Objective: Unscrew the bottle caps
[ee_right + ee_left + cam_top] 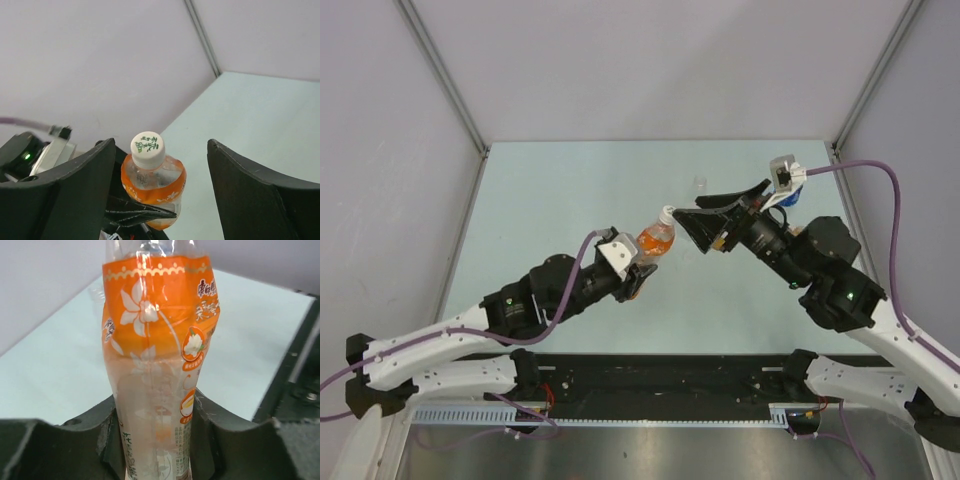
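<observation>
A small bottle (656, 240) with an orange label is held above the table, its lower body clamped in my left gripper (642, 264), which is shut on it. In the left wrist view the bottle (155, 365) stands between the two dark pads of the left gripper (152, 440). The white bottle cap (666, 212) with green print sits on the neck, pointing at my right gripper (688, 212). In the right wrist view the cap (147, 148) lies between the spread fingers of the right gripper (161, 150), closer to the left finger (95, 180) and touching neither. The right gripper is open.
A small clear thing (700, 183) rests on the pale green table (570, 190) just beyond the right gripper. A blue and white object (786, 197) shows behind the right wrist. Grey walls close in the table at the back and on both sides.
</observation>
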Robot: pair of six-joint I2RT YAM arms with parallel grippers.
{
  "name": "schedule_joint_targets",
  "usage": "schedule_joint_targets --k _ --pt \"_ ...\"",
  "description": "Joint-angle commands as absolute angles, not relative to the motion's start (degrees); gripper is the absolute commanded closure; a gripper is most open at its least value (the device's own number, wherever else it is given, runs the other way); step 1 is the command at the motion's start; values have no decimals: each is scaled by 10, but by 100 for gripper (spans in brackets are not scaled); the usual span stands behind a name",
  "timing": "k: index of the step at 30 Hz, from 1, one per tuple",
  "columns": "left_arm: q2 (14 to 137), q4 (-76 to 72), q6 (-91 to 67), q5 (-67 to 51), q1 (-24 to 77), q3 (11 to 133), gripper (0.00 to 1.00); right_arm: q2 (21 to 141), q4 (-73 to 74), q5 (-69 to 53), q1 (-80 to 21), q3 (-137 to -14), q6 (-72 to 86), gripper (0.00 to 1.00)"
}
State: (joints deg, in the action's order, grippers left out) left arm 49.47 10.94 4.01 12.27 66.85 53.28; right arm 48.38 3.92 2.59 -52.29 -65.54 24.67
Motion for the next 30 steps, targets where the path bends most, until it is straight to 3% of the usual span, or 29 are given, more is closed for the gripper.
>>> schedule_joint_targets --k 1,8,30 --pt "504 50 102 329 714 517 100 501 48 176 -563 -674 290 24" --pt "546 35 132 413 756 523 100 520 34 205 -595 -680 291 27" --pt "545 40 125 406 762 524 100 545 27 200 -600 -681 282 47"
